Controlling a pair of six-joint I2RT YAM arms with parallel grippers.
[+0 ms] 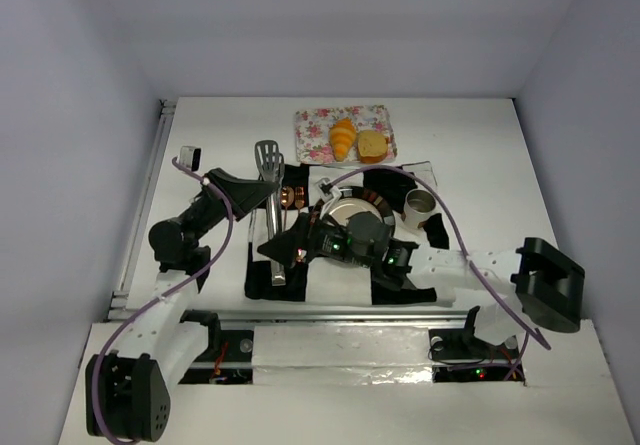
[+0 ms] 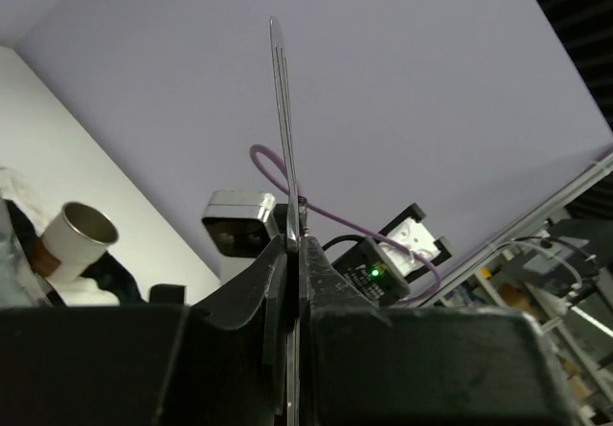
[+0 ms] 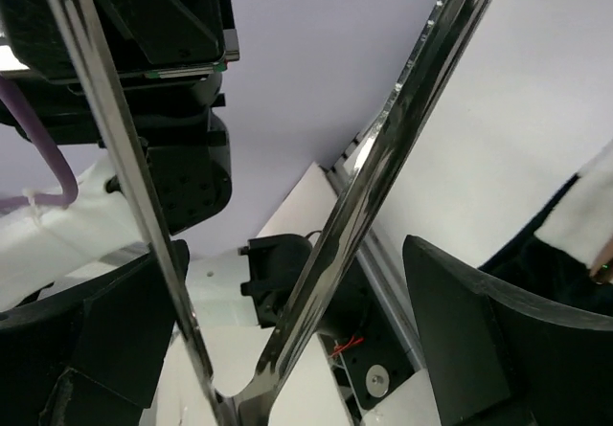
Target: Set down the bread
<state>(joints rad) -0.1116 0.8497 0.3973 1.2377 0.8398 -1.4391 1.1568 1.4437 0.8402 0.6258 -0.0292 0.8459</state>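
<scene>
The bread lies on a floral tray (image 1: 312,125) at the back: a golden ridged croissant (image 1: 343,139) and a squarish tan bun (image 1: 373,145) beside it. My left gripper (image 1: 268,197) is shut on the steel tongs (image 1: 268,160), whose slotted head points toward the tray. In the left wrist view the gripper (image 2: 295,254) pinches the thin metal (image 2: 283,110) edge-on. My right gripper (image 1: 290,250) is open lower on the tongs. In the right wrist view the gripper (image 3: 292,254) has its fingers (image 3: 479,330) spread wide with both tong arms (image 3: 402,120) between them.
A round silver plate (image 1: 345,208) lies on a black-and-white cloth (image 1: 392,183) just right of the grippers. A metal cup (image 1: 418,203) stands right of the plate and also shows in the left wrist view (image 2: 79,235). White walls enclose the table.
</scene>
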